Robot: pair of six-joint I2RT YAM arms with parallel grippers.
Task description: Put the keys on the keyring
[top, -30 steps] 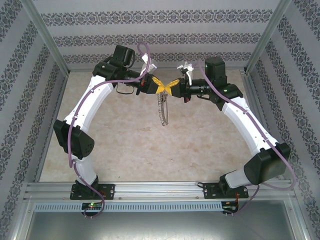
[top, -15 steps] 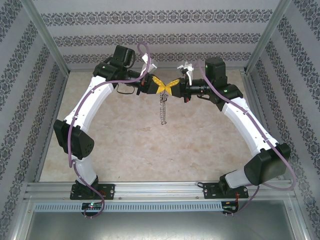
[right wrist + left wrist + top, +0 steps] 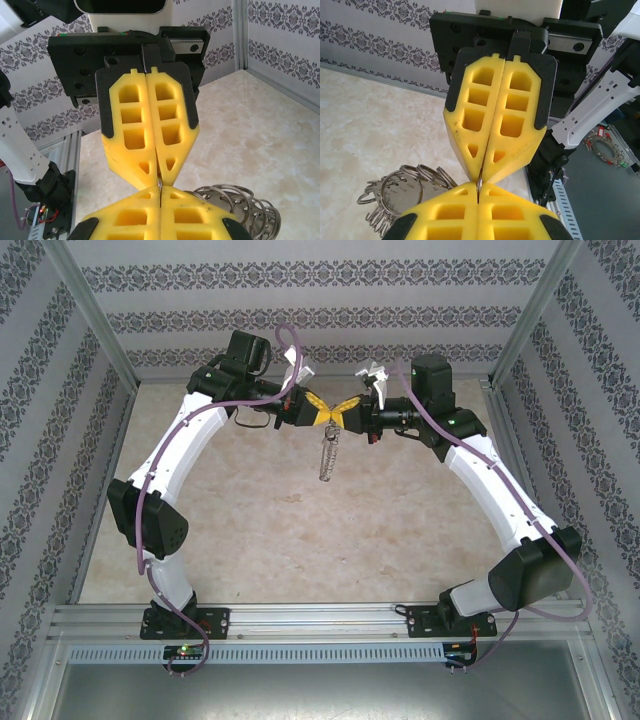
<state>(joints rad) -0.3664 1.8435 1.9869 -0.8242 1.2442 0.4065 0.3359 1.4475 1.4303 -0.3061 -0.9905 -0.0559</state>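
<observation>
Beige stone-look bench (image 3: 250,530): flat and pale. It lies under both arms, with walls around it.
Walls (image 3: 320,280): white with dark flower stripes. They stand at the far side and at both sides.
Left arm (image 3: 185,455): white and black. It bends up from the near edge and reaches in to the middle, high over the bench.
Right arm (image 3: 495,490): white and black too. It bends up the same way from the other side and reaches in to meet the left arm.
Left gripper (image 3: 321,411): its yellow fingers (image 3: 445,215) are pressed tight together with no gap. Its tip touches the tip of the right gripper. A thin bit of silver metal is pinched in the line between its fingers.
Right gripper (image 3: 346,411): its yellow fingers (image 3: 130,217) are squeezed tight together too. The same thin silver metal is nipped at its tip.
Keyring (image 3: 328,455): silver. It hangs down from the spot where the two grippers meet, over the middle of the bench. Both grippers hold its top edge.
Small rings (image 3: 402,192): lots of little silver loops bunched along the keyring, hanging below the yellow fingers.
</observation>
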